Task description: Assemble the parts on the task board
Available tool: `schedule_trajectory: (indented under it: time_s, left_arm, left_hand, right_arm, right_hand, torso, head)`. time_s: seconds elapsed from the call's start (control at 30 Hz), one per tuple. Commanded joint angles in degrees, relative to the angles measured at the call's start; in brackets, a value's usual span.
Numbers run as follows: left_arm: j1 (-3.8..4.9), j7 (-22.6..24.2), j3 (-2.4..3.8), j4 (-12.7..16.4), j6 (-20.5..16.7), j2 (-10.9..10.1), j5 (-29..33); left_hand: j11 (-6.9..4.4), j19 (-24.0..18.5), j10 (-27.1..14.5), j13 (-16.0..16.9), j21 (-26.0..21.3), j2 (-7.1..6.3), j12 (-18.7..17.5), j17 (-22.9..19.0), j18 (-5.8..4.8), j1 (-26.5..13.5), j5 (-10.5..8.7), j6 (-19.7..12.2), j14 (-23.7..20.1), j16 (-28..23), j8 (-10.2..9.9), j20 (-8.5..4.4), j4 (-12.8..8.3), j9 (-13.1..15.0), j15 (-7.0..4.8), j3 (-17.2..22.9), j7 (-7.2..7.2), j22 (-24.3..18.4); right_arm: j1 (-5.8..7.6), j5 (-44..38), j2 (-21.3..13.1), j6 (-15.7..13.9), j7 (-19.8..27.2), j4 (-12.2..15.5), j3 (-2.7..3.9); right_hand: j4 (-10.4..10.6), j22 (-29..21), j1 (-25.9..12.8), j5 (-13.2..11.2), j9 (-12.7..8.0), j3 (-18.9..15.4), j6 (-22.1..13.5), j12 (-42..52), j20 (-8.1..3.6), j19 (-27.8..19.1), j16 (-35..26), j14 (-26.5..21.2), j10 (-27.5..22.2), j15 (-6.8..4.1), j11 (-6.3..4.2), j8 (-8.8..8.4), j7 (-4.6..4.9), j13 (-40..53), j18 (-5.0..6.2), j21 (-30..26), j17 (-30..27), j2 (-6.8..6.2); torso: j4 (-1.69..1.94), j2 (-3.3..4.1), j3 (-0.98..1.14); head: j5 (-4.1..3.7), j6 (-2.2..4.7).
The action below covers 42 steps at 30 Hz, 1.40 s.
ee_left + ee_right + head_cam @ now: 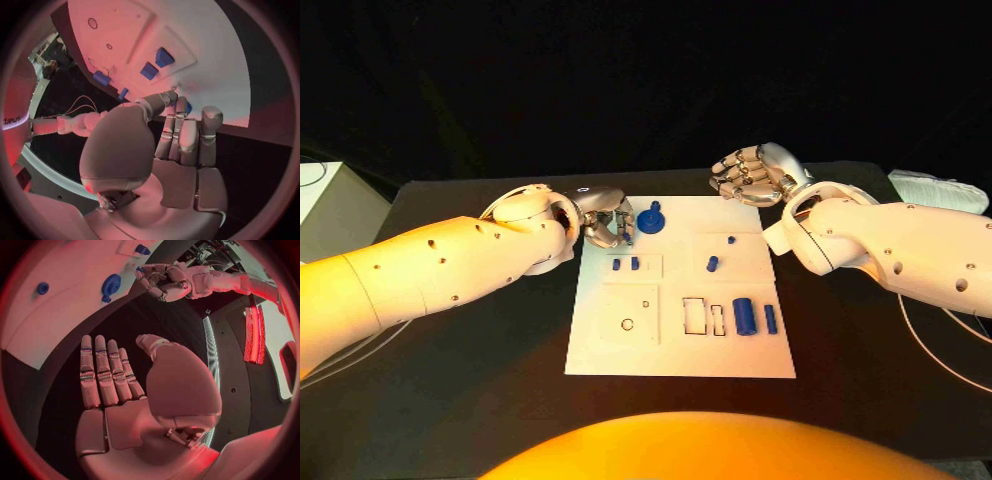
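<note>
Your left hand (603, 222) sits at the task board's (678, 360) far left edge, just beside the upright blue knob part (653, 217), so that corner is crowded. Your right hand (754, 174) hovers past the far right corner, fingers apart, off the board. Between them the far edge is open. Low blue pieces (754, 316) stand on the right side near the slots (704, 316). A crumpled white cloth (937, 188) lies at the table's far right.

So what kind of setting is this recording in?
Most likely a robotics lab test bench: a black table against a dark backdrop, a white task board with small blue parts, and cables trailing over the table.
</note>
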Motion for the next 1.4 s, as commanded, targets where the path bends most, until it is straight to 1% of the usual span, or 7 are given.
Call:
schedule_trajectory:
  time_s: [0.03,0.3,0.63,0.83,1.0,1.17,1.4]
  left_arm:
    - [0.02,0.11,-0.01,-0.18,0.94,0.29,0.29]
    - [-0.08,0.28,-0.11,-0.88,1.04,0.86,0.29]
    - [-0.22,0.44,-0.25,-1.45,1.34,1.34,0.39]
    - [-0.24,0.36,-0.31,-1.54,1.89,1.42,0.42]
    - [-0.23,0.14,-0.41,-1.6,2.55,1.45,0.41]
    - [-0.24,0.2,-0.55,-1.67,2.86,1.59,0.44]
    - [-0.24,0.26,-0.74,-1.55,3.11,1.72,0.55]
  left_hand:
    - [-0.05,0.46,0.55,-0.04,0.2,-0.17,-0.19,-0.01,-1.15,-0.59,0.29,0.34,0.41,0.27,0.26,0.01,-0.03,0.1,-0.16,-0.23,0.02,0.01]
    - [-0.07,0.48,0.62,-0.03,0.22,-0.16,-0.27,-0.07,-1.16,-0.54,0.3,0.36,0.38,0.26,0.21,0.01,-0.07,0.11,-0.18,-0.23,0.0,0.04]
    - [-0.08,0.48,0.68,-0.02,0.21,-0.14,-0.33,0.0,-1.15,-0.5,0.31,0.38,0.42,0.28,0.18,0.0,-0.11,0.12,-0.19,-0.24,-0.01,0.03]
    - [-0.09,0.48,0.75,-0.02,0.21,-0.11,-0.42,-0.13,-1.15,-0.43,0.32,0.4,0.36,0.25,0.13,-0.01,-0.17,0.12,-0.2,-0.23,-0.01,0.05]
    - [-0.09,0.48,0.79,-0.01,0.21,-0.1,-0.45,-0.11,-1.15,-0.4,0.32,0.43,0.37,0.26,0.11,-0.01,-0.21,0.13,-0.21,-0.23,-0.02,0.04]
    - [-0.09,0.48,0.79,-0.01,0.21,-0.1,-0.45,-0.11,-1.15,-0.4,0.32,0.43,0.37,0.26,0.11,-0.01,-0.21,0.13,-0.21,-0.23,-0.02,0.04]
    - [-0.15,0.45,1.11,0.06,0.19,0.06,-0.65,-0.19,-1.14,-0.15,0.4,0.63,0.32,0.25,0.02,-0.03,-0.42,0.17,-0.26,-0.18,-0.06,0.04]
  right_arm:
    - [-0.02,-0.48,0.05,0.7,0.67,0.05,0.01]
    - [-0.03,-0.49,0.12,0.7,0.7,0.05,0.01]
    - [-0.03,-0.5,0.1,0.72,0.71,0.09,0.01]
    - [-0.03,-0.51,0.08,0.74,0.7,0.1,0.01]
    - [-0.03,-0.51,0.07,0.76,0.7,0.09,0.01]
    - [-0.03,-0.51,0.07,0.76,0.7,0.09,0.01]
    - [-0.03,-0.51,0.04,0.77,0.69,0.11,0.01]
  right_hand:
    - [-0.16,-0.04,0.04,0.16,-0.05,0.19,0.45,-0.19,-0.1,-0.26,-0.29,0.28,0.13,-0.06,-0.15,-0.08,2.49,-0.08,0.78,0.05,-0.05,0.28]
    - [-0.16,-0.04,0.04,0.16,-0.05,0.19,0.45,-0.19,-0.1,-0.26,-0.29,0.28,0.13,-0.06,-0.15,-0.08,2.49,-0.08,0.78,0.05,-0.05,0.28]
    - [-0.19,-0.14,0.0,0.17,-0.08,0.25,0.46,-0.22,-0.09,-0.25,-0.32,0.29,0.13,-0.05,-0.14,-0.11,2.5,-0.08,0.78,0.05,-0.14,0.27]
    - [-0.19,-0.14,0.0,0.17,-0.08,0.25,0.46,-0.22,-0.09,-0.25,-0.32,0.29,0.13,-0.05,-0.14,-0.11,2.5,-0.08,0.78,0.05,-0.14,0.27]
    - [-0.19,-0.14,0.0,0.17,-0.08,0.25,0.46,-0.22,-0.09,-0.25,-0.32,0.29,0.13,-0.05,-0.14,-0.11,2.5,-0.08,0.78,0.05,-0.14,0.27]
    - [-0.19,-0.14,0.0,0.17,-0.08,0.25,0.46,-0.22,-0.09,-0.25,-0.32,0.29,0.13,-0.05,-0.14,-0.11,2.5,-0.08,0.78,0.05,-0.14,0.27]
    - [-0.19,-0.14,0.0,0.17,-0.08,0.25,0.46,-0.22,-0.09,-0.25,-0.32,0.29,0.13,-0.05,-0.14,-0.11,2.5,-0.08,0.78,0.05,-0.14,0.27]
  torso:
    - [-0.01,-0.02,0.02]
    - [-0.04,0.02,0.01]
    - [0.0,0.01,0.06]
    - [0.04,-0.04,0.02]
    - [0.04,-0.04,0.03]
    - [-0.01,0.01,-0.02]
    - [0.02,0.01,0.0]
  head:
    - [-0.02,0.03]
    - [0.0,0.03]
    - [-0.08,-0.03]
    - [-0.11,-0.05]
    - [-0.09,-0.05]
    - [-0.1,-0.05]
    - [-0.15,-0.05]
